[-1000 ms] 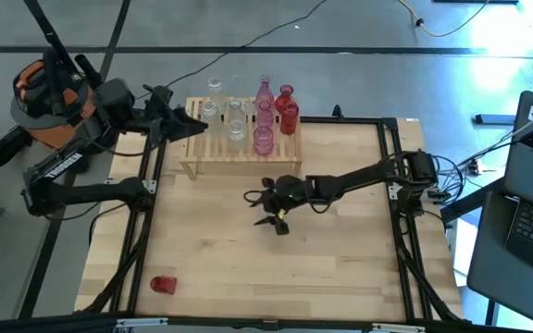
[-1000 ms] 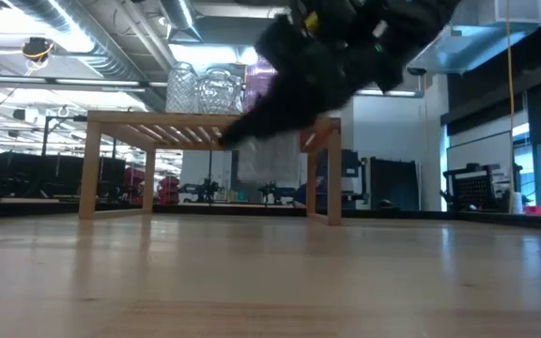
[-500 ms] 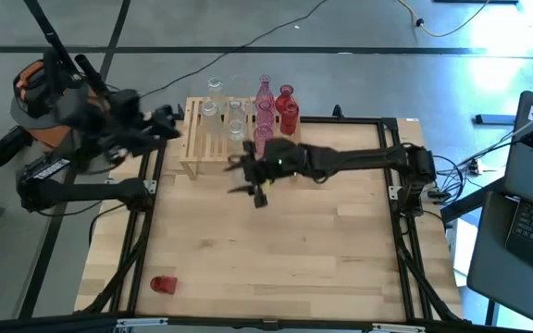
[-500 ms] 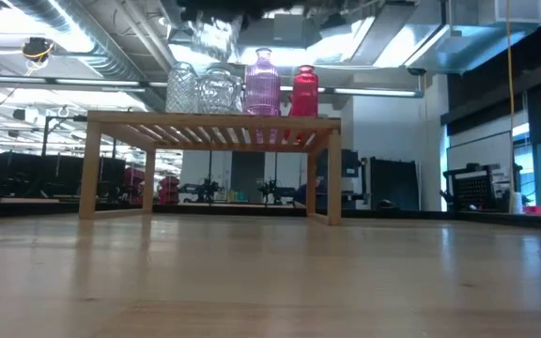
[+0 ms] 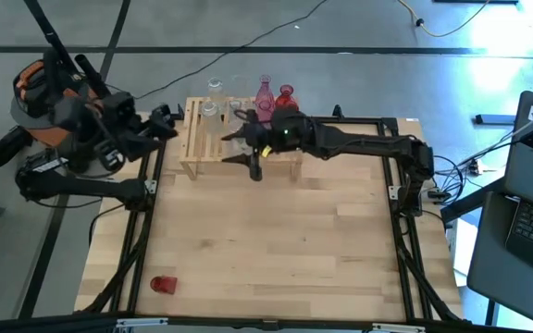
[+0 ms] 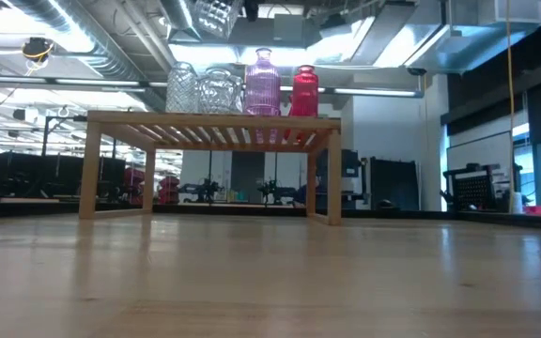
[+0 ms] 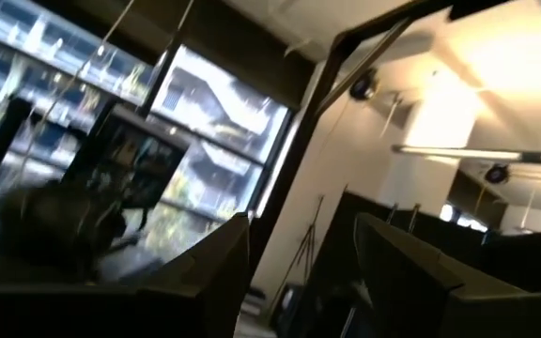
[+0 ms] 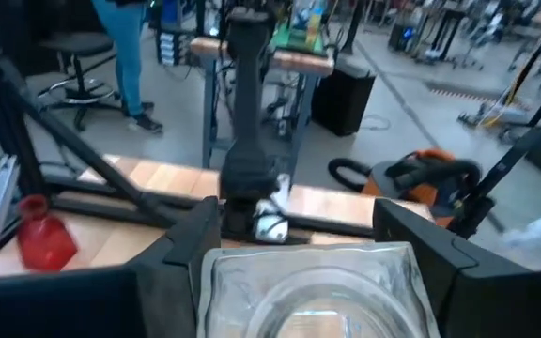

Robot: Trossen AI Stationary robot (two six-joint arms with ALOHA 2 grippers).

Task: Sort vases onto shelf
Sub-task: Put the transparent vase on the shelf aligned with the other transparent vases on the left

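i have the right gripper (image 5: 248, 155) above the shelf (image 5: 192, 148), fingers clasping a clear vase (image 8: 313, 286). next i bring it to the left gripper. left gripper (image 7: 299, 272) is moving, fingers apart.

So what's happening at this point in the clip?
The right gripper holds a clear glass vase in the air over the wooden shelf, where several clear, pink and red vases already stand. The left gripper is in motion off the table's left edge, holding nothing. One red vase is left on the tabletop.
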